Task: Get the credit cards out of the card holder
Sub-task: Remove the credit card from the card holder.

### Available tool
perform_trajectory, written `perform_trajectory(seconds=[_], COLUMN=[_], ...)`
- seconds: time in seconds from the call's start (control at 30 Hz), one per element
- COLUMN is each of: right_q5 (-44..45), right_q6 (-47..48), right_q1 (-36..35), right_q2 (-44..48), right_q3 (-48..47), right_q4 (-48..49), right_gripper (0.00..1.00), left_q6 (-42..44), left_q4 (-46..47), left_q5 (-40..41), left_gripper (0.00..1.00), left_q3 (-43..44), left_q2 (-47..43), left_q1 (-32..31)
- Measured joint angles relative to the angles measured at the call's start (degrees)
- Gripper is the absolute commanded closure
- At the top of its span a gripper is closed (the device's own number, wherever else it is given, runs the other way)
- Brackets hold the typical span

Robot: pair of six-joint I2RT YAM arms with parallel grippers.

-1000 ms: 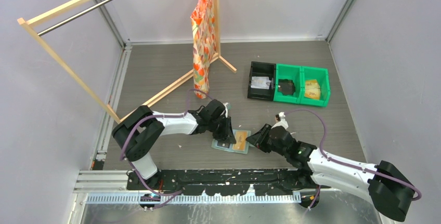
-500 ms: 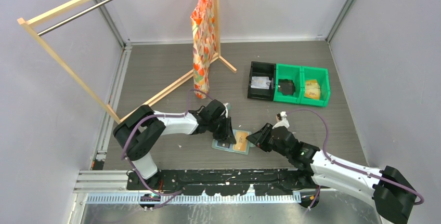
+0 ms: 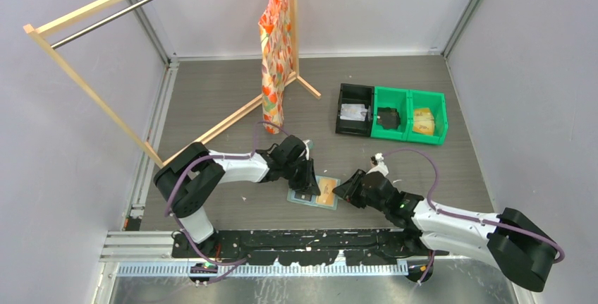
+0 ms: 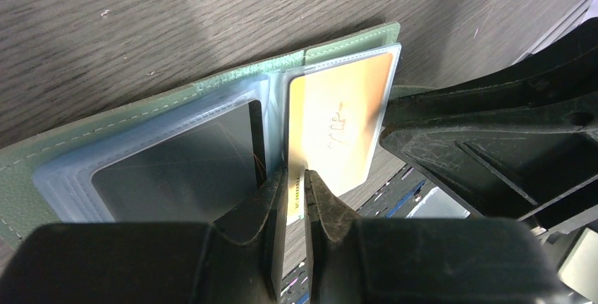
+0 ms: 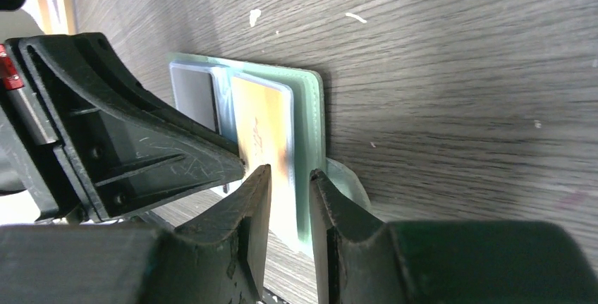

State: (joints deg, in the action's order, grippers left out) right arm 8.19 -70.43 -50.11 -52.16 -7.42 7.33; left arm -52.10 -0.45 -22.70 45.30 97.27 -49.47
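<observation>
near middle of the grey wood-grain bench (image 3: 211, 99): a small sage-green fabric card holder (image 4: 106, 131) lies opened flat between the tips of the two arms, with its clear, pale blue-grey sleeves facing up.
right half of the card holder: a glossy plastic orange card (image 4: 342, 120) with a paler band down its inner side sits in the sleeve. how far it sticks out of the sleeve cannot be told.
left half of the card holder: a flat glossy dark card (image 4: 176, 163) sits behind its clear sleeve.
left gripper (image 4: 296, 177): black and two-fingered, it reaches in from the left. its jaws are almost together, closed on the middle fold of the card holder, and the inner edge of the orange card shows in the narrow slit between them.
right gripper (image 5: 285, 173): it is at the right-hand edge of the card holder with its jaws parted about a quarter of the way. the fingertips stand either side of the outer end of the orange card and nothing is visibly pinched. whether the tips touch the sleeve cannot be told.
between the grippers: the two are near each other, with only the orange card's width separating them.
back right of the bench: an open black bin (image 3: 340, 110) of plastic and two open green bins (image 3: 392, 92) stand touching in a row, well apart from the card holder. their small contents are too small to tell.
back left: a pale wooden rack (image 3: 92, 94) with a metal rail.
rack's upright post: an orange patterned cloth (image 3: 273, 50) hangs down to the bench.
</observation>
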Motion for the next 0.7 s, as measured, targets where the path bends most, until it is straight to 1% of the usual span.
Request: perform_trajectory(seconds=[0.3,0.57,0.7], right_q5=[-0.7,-1.0,-1.5], right_q6=[-0.4,-2.0,-2.8], right_q1=[0.0,0.0,0.2], right_q2=[0.8,0.6,-0.3], right_q3=[1.9,4.4,5.3], right_q4=[3.8,8.1,10.8], right_gripper=[0.71,0.71,0.74], left_q6=[0.0,0.0,0.0], left_q4=[0.0,0.0,0.0], left_q5=[0.0,0.0,0.0], left_gripper=[0.84,0.84,0.84], left_q3=[0.0,0.0,0.0], left_q2=[0.0,0.0,0.0], left_q1=[0.0,0.0,0.0])
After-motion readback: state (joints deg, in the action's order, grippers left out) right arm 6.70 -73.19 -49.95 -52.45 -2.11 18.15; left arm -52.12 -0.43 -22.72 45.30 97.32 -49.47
